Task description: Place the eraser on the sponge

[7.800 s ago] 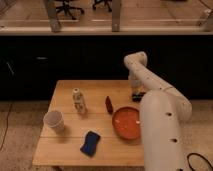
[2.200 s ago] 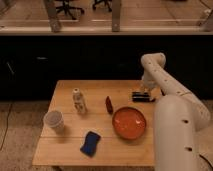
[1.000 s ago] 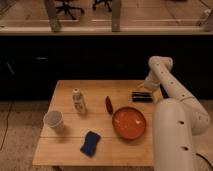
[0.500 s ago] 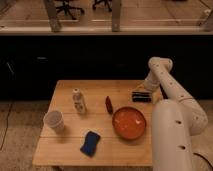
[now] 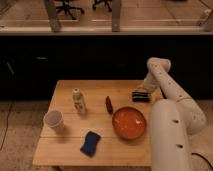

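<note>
A wooden table (image 5: 70, 155) is seen from above, with a dark glazed wall behind its far edge. The eraser (image 5: 140, 97) is found at the table's far right, close to the right edge, as a small dark block lying flat on the wood. The gripper (image 5: 142, 90) is held right at the eraser, directly over it, at the end of a white arm (image 5: 165, 87) that is bent down from the right. Whether the gripper is spread or clamped on the eraser cannot be told. The sponge (image 5: 90, 143) is laid flat near the front edge, well apart from the eraser, to the left of an orange bowl (image 5: 129, 123). A small dark red object (image 5: 109, 104) is placed between the bowl and a white bottle (image 5: 78, 100), which is stood upright. A pale cup (image 5: 54, 121) is set at the near left.
</note>
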Robot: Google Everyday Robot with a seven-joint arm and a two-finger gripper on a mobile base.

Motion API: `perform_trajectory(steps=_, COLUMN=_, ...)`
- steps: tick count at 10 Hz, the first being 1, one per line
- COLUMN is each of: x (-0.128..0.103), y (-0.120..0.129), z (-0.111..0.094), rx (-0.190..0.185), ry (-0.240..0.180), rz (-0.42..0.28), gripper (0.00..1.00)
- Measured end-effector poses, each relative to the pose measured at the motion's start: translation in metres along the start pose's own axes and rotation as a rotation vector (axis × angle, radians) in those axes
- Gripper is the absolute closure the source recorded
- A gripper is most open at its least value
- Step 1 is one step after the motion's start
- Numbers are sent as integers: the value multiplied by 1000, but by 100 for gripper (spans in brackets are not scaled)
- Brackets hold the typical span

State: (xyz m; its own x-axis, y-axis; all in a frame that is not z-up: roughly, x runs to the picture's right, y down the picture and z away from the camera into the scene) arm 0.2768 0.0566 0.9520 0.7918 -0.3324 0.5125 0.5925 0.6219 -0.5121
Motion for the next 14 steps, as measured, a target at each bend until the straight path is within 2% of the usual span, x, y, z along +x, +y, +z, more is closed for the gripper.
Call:
perform_trajectory(steps=5, x=-1, y=0, z=1, rx=0, ry=-7, rz=-6, gripper=91)
perform_trajectory(steps=6, x=-1, y=0, z=1, rx=1, ry=-10, rz=-7, gripper=98)
perform_trajectory(steps=14, x=-7, y=-2, z=-9, rx=21, ry=-39, rz=-29, gripper=100)
